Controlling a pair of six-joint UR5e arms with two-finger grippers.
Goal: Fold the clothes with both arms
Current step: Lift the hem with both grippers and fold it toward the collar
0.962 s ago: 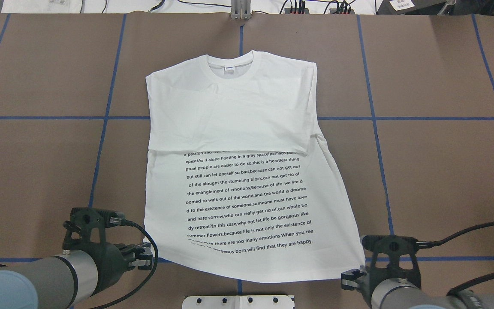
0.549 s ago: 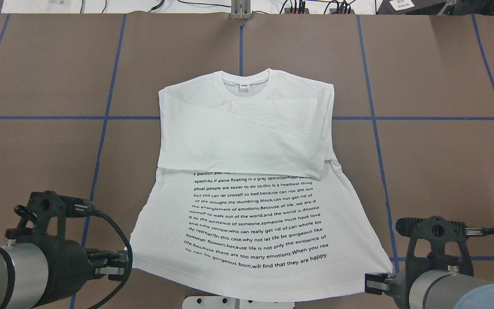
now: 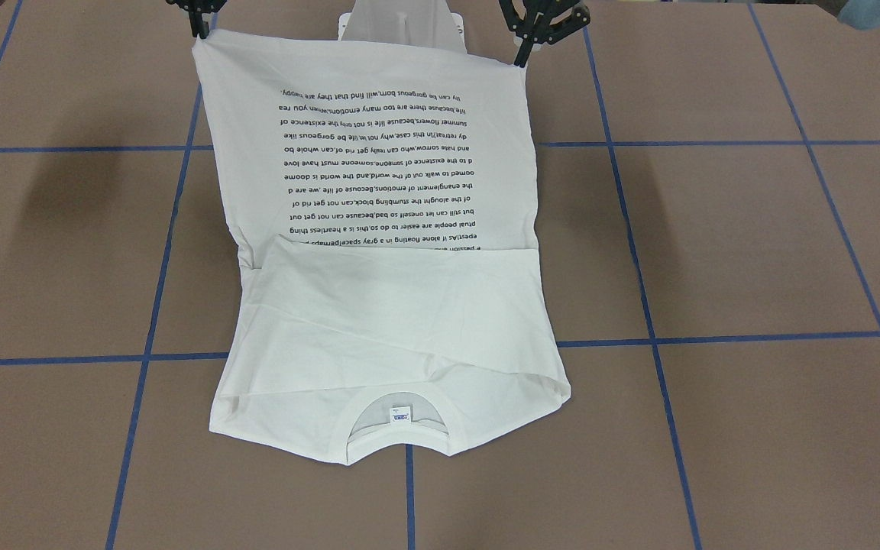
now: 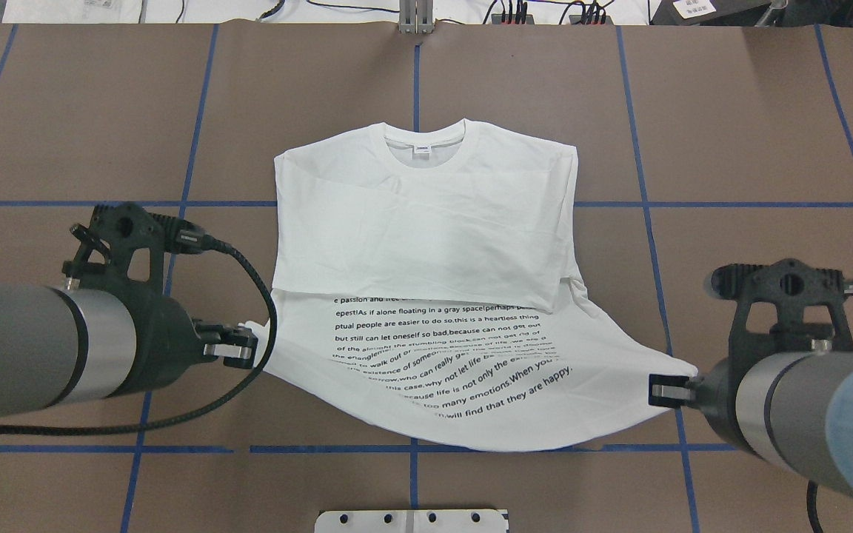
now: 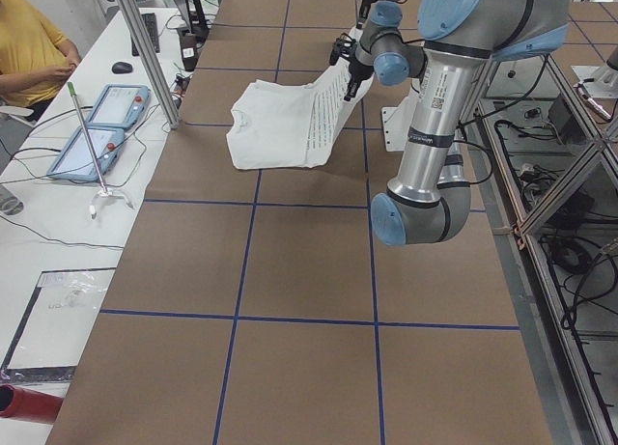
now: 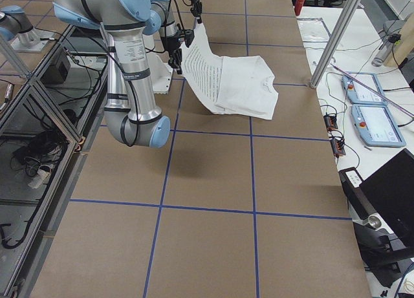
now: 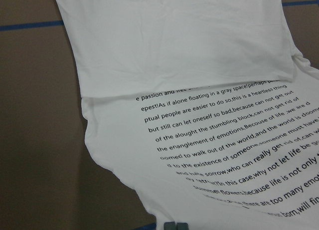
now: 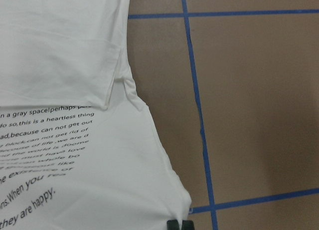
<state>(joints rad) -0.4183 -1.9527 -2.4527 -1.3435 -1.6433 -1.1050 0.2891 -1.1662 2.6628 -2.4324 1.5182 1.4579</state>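
Brown table with a blue tape grid; white mount plate at the robot-side edge. A side bench beyond the table's far edge carries two teach pendants, and a person in a yellow top sits there.

Left gripper: jaws clamped on the shirt's hem corner on the robot's left; the wrist view shows the fingertips pinched together at the cloth edge. Right gripper: likewise clenched on the opposite hem corner, fingertips closed at the cloth. Both corners are held up off the table, and the hem sags in a curve between them.

White shirt: centred on the table, long axis running from the robot to the far side. Collar points away from the robot, with the neck label visible inside it. The collar half lies flat, a plain white layer folded across the chest. The lower half with the black printed text faces up, rising from the table toward the grippers, its lines bowed by the slack.
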